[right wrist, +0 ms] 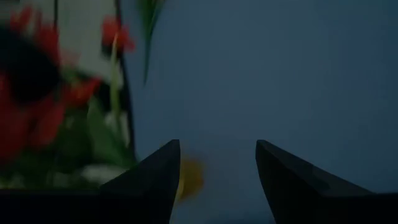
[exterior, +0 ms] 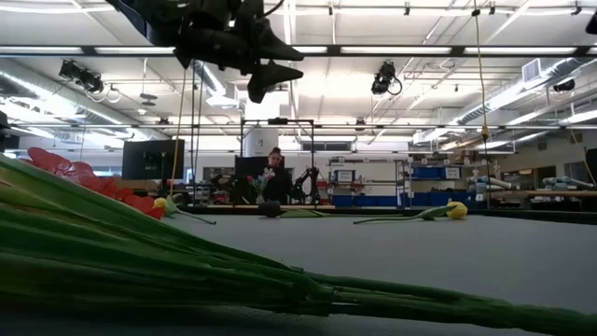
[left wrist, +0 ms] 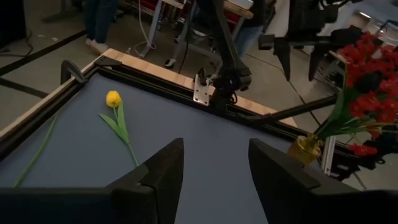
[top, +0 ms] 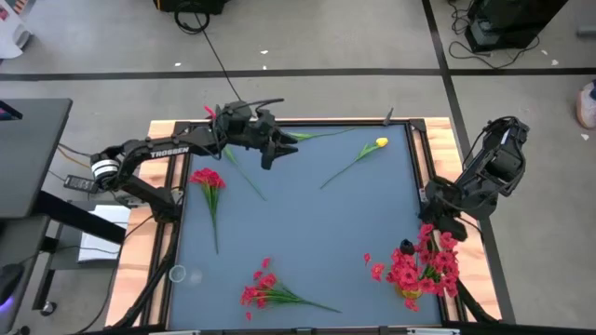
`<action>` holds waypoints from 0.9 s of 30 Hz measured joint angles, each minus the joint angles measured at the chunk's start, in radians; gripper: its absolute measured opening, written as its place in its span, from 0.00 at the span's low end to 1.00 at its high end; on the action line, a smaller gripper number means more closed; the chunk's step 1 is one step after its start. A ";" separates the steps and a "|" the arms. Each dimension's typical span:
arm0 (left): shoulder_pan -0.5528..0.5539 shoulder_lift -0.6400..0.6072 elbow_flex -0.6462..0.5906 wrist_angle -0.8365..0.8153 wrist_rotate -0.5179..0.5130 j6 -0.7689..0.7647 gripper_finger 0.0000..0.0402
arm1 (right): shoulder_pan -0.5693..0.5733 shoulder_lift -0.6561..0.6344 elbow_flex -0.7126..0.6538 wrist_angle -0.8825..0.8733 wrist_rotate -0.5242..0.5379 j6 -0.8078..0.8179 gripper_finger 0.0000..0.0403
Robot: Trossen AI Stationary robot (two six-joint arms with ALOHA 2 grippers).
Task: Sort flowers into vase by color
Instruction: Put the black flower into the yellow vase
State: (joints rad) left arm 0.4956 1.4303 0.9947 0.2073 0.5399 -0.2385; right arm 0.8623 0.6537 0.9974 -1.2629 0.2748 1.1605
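A: In the level camera, what is the thick mass of green stalks lying right against the lens?

B: Blurred; its blossoms run off the edge at nine o'clock. The red petals behind are soft too.

A: The small golden vase on the grey tabletop, at five o'clock from above?

B: Mostly buried under the bunch of small red blossoms. The right wrist camera gives only smears there.

A: The dark left arm?

B: Cut off at twelve o'clock.

A: The distant person?

B: Too small to tell.
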 joint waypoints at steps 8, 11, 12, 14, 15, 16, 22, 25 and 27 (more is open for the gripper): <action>0.077 0.000 0.000 0.001 0.075 0.050 0.46 | -0.055 0.001 0.000 0.053 0.355 0.077 0.54; 0.102 0.000 0.000 0.001 0.114 0.052 0.46 | -0.098 0.002 0.000 0.117 0.463 0.053 0.54; 0.109 0.000 0.000 0.001 0.123 0.052 0.46 | -0.115 0.007 0.000 0.141 0.488 0.036 0.54; 0.122 0.000 0.000 0.001 0.133 0.055 0.46 | -0.155 0.024 0.000 0.184 0.519 -0.004 0.54; 0.127 0.000 0.000 0.001 0.135 0.065 0.46 | -0.178 0.035 0.000 0.204 0.528 -0.021 0.54; 0.132 0.000 0.000 0.000 0.136 0.075 0.46 | -0.202 0.046 0.000 0.226 0.536 -0.038 0.54; 0.148 0.000 0.000 0.000 0.133 0.075 0.46 | -0.394 0.141 0.000 0.440 0.589 -0.128 0.54; 0.147 0.000 0.000 0.000 0.133 0.075 0.46 | -0.500 0.189 0.000 0.568 0.565 -0.168 0.54; 0.147 0.000 0.000 0.000 0.133 0.075 0.46 | -0.564 0.217 0.000 0.628 0.535 -0.174 0.54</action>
State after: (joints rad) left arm 0.6422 1.4303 0.9947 0.2070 0.6731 -0.1638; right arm 0.2986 0.8707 0.9974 -0.6345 0.8101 0.9860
